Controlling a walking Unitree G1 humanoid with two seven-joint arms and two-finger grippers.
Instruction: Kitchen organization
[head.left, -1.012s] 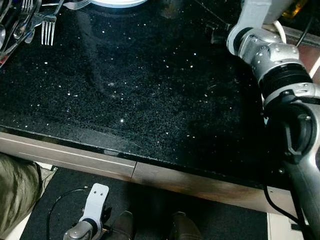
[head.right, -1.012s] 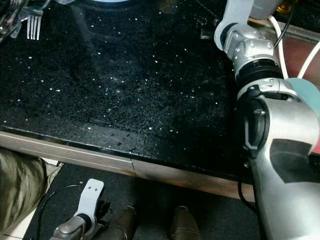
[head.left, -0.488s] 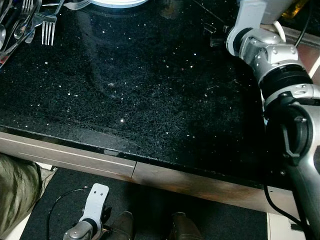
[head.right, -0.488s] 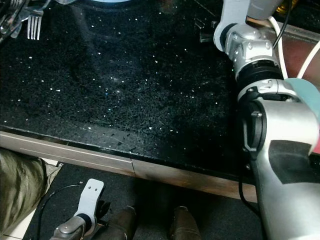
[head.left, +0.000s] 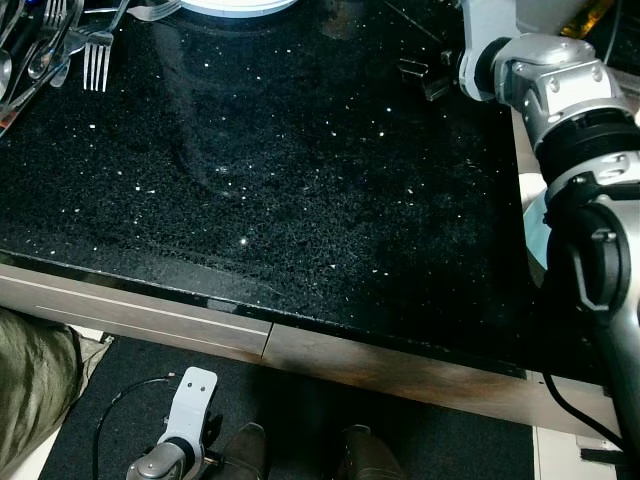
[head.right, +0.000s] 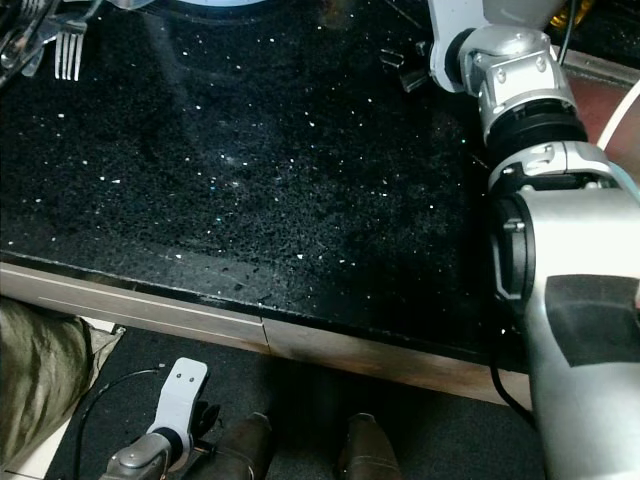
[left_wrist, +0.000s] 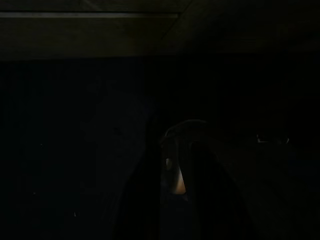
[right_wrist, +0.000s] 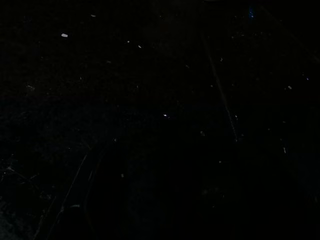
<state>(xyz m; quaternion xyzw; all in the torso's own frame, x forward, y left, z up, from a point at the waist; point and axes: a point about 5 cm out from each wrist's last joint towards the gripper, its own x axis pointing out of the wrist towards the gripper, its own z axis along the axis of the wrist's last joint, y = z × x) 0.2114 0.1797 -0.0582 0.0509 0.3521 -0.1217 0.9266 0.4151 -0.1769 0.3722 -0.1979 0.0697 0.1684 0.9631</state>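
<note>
The black speckled table (head.left: 260, 190) ran across both eye views, its front edge lying above a wood-grain drawer front (head.left: 130, 318).

At the far-left corner of the table lay a heap of cutlery — a fork (head.left: 96, 58) with its tines toward the robot was the clearest piece, and further forks and spoons (head.left: 30, 40) overlapped beside it. The rim of a white plate (head.left: 238, 5) showed at the far edge, near the cutlery but apart from it.

The right arm (head.left: 560, 110) reached forward along the table's right side, its silver joints stacked toward the far edge. The right pincer (head.left: 420, 75) appeared as dark finger shapes low over the table surface at the far right, well apart from the cutlery. Its opening could not be determined; the right wrist view gave no more than dark speckled stone.

The left arm hung idle below table level. The left pincer (left_wrist: 170, 200) showed in the very dark left wrist view as two black fingers (left_wrist: 145, 200) with a narrow gap — nothing was visibly held. A person's olive-clad leg (head.left: 35, 385) stood at the lower left.
</note>
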